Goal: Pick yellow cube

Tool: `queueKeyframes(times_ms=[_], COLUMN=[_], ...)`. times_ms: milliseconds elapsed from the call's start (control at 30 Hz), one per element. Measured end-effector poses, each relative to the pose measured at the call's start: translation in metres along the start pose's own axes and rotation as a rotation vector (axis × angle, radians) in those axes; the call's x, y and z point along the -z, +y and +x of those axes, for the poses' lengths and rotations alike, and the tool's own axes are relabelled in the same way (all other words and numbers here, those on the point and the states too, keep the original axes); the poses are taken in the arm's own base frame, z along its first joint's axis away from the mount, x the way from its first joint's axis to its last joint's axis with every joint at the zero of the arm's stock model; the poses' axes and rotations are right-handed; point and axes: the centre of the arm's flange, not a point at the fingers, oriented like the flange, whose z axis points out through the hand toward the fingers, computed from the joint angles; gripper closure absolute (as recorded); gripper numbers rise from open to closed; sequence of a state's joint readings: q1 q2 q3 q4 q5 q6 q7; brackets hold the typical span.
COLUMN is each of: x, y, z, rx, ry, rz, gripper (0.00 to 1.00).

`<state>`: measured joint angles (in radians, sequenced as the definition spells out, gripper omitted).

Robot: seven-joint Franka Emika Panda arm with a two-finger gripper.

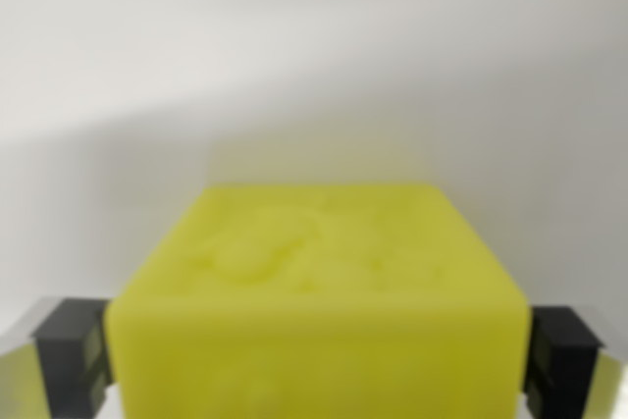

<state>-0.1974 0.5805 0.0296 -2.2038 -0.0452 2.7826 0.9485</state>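
The yellow cube (319, 272) fills the lower middle of the wrist view, blurred from being so close. It sits between the two black fingers of my gripper (316, 360). The left finger (71, 352) stands beside the cube's left face and the right finger (561, 355) beside its right face, with a thin gap showing low down on either side. The gripper is still open around the cube. The cube's bottom edge is cut off by the frame, so I cannot tell whether it rests on the surface or hangs above it.
A plain white surface (314, 56) stretches behind the cube, with a soft shadow band across it. Shiny metal parts (20, 380) of the gripper body show at both lower corners.
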Motion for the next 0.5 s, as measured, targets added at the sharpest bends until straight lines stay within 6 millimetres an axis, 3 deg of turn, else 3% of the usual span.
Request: queueKeyframes(times_ms=[167,500], x=[0.003,0.027], y=[0.0,0.0], z=[0.0,0.0], rx=[0.0,0.001], ry=[0.0,0.0], rz=[0.0,-0.001], gripper=[1.0,1.0])
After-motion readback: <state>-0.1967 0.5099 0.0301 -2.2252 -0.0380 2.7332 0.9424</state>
